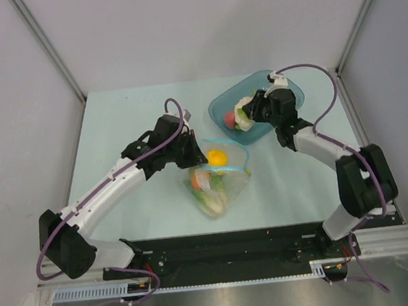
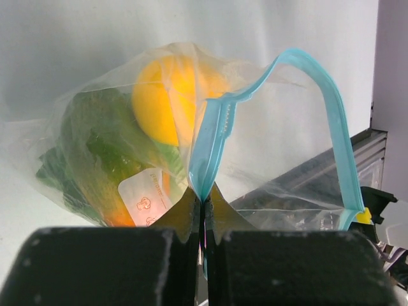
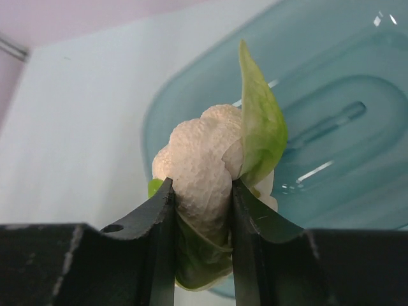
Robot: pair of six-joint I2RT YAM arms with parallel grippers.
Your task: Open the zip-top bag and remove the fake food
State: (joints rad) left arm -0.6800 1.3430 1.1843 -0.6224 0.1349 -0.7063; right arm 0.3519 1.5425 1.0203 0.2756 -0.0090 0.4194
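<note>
The clear zip-top bag (image 1: 219,188) lies mid-table, its mouth agape. My left gripper (image 2: 204,201) is shut on its light blue zip strip (image 2: 213,137), pinching one side. Inside the bag are a yellow-orange round fruit (image 2: 162,95), green leafy pieces (image 2: 95,140) and a white label (image 2: 145,197). My right gripper (image 3: 203,185) is over the teal tray (image 3: 331,127), with both fingers against a whitish bumpy fake food piece (image 3: 201,159) that has a green leaf. In the top view the same piece (image 1: 243,112) hangs beside a red piece (image 1: 228,118) lying in the tray.
The teal tray (image 1: 284,86) stands at the back right of the pale table. White walls with metal posts close in on both sides. The arms' black base rail (image 1: 229,249) runs along the near edge.
</note>
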